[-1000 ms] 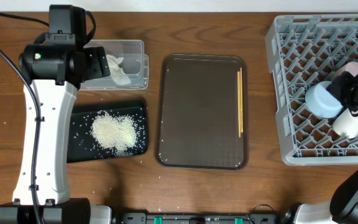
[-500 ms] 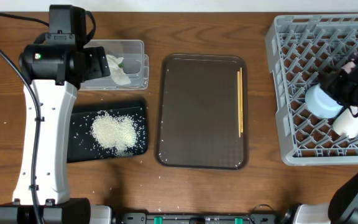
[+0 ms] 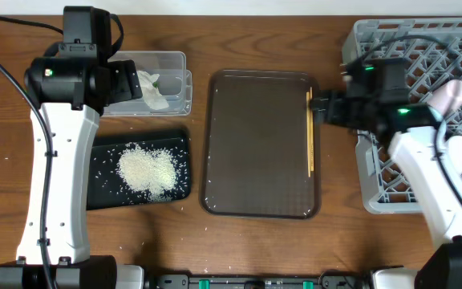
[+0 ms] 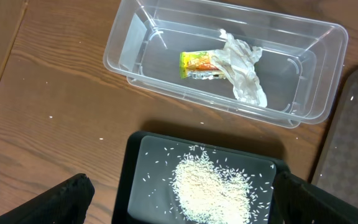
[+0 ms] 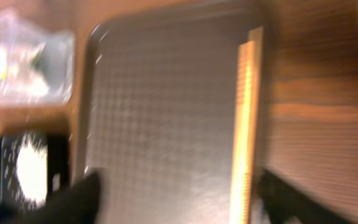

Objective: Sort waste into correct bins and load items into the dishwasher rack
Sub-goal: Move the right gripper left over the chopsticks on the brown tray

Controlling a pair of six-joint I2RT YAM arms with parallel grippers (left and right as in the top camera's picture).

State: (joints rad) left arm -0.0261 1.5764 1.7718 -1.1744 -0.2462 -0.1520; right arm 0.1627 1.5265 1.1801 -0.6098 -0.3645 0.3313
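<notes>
Two things changed in the last second: the right gripper [image 5: 179, 186], which was shut over the rack [image 3: 361, 48] with a light-blue bowl at its fingers, has let go, and its arm has swung left off the rack. It now hangs above the right edge of the brown tray [image 3: 255, 144]. Its wrist view is blurred, but the two fingers show dark and wide apart with nothing between them except the tray below.

The chopsticks [image 3: 310, 132] lie side by side along that right edge of the brown tray, just under the opened jaws. I judge the bowl has been delivered and the chopsticks are the next pick. The bowl itself cannot be seen now, as the arm covers that part of the rack. A pink cup [image 3: 449, 95] shows at the rack's right side.

The waste has not moved. The napkin [image 4: 244, 74] and wrapper [image 4: 197, 65] sit touching each other inside the clear tub [image 4: 135, 34] at the back left of the worktop. The rice [image 3: 147, 170] is heaped in the black tray [image 3: 103, 189] just in front of it, with stray grains on the wood nearby.

The left gripper [image 4: 182, 186] hovers over those two bins as before, fingers spread and empty.

Thin sticks lying flat on a textured tray may be awkward to pinch together.
</notes>
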